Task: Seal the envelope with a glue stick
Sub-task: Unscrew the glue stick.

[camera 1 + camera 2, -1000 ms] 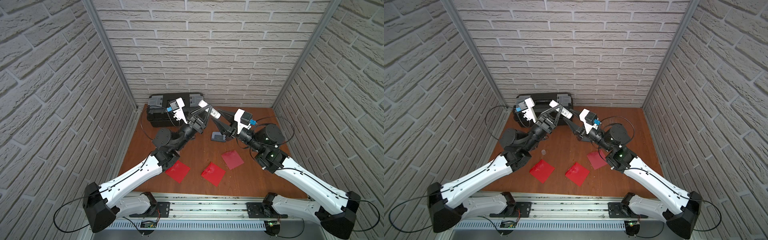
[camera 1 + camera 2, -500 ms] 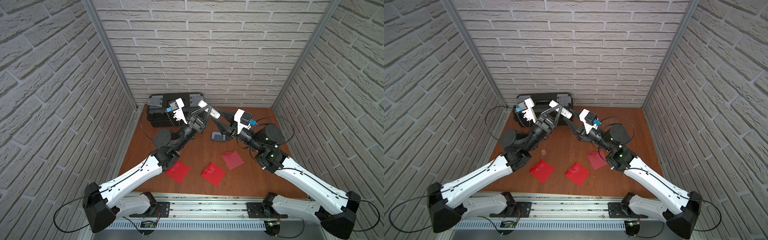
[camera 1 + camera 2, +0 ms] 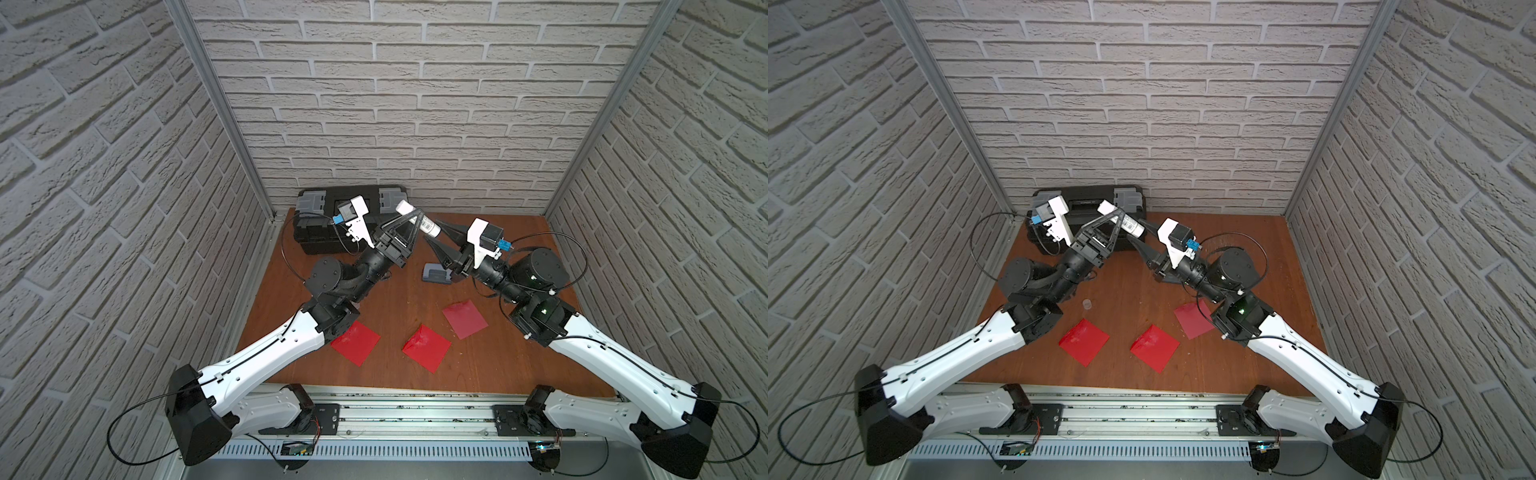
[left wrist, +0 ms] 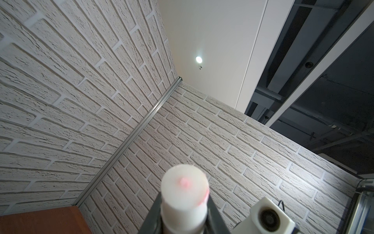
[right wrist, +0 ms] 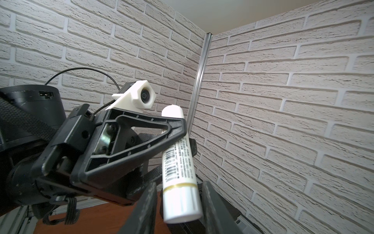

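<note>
Two tools: they meet in the air over the back of the worktop [image 3: 395,299], likely so one steadies the glue stick [image 5: 178,162] while the other works its end.
Left tool [image 3: 415,216]: clamped on the glue stick's middle, holding it tilted and well clear of the worktop.
Glue stick: white tube with a barcode label and a thin gold ring near the base; the upper end is bare, showing rough white glue with a pink spot.
Right tool [image 5: 179,183]: its fingers flank the base, perhaps to twist glue out; whether they pinch it I cannot tell.
Cap [image 3: 1087,304]: a small clear thing on the worktop is probably this.
Envelopes [image 3: 427,347]: three red ones lie flat in front, none touched.
</note>
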Robot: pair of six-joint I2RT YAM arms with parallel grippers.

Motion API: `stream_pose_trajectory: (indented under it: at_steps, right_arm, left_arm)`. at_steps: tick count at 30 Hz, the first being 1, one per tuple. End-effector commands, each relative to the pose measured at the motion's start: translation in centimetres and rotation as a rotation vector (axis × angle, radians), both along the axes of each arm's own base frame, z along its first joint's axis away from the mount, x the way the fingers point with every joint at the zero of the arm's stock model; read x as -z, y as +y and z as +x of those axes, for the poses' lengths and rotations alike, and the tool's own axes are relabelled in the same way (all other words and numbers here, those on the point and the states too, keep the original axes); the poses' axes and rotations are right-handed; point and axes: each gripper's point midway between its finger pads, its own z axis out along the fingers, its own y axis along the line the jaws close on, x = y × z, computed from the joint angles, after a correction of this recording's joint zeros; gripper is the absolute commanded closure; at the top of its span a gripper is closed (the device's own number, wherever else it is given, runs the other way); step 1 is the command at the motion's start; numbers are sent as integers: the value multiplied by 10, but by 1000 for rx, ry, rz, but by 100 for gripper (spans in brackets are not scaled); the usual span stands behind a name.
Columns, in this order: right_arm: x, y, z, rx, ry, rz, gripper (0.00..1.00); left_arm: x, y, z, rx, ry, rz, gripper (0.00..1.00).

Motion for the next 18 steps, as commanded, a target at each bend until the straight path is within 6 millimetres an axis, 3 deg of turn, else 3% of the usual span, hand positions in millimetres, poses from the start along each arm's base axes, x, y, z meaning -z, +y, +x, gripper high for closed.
stream_pose_trajectory:
  at_steps: [1,7,11,18]
  right_arm:
    - [-8,-2,-4,-1,-28,20,67]
    - [-11,-3,-4,-7,-12,40,81]
    - [-18,-5,-13,-54,34,81,85]
    - [-35,-13,-50,-260,215,214,93]
  left_arm:
    - [-18,13,-12,4,-51,-69,96]
    - [-19,10,-13,10,-63,-58,97]
    - [-27,9,-20,33,-130,-7,99]
    - [-62,-2,-67,224,-438,108,99]
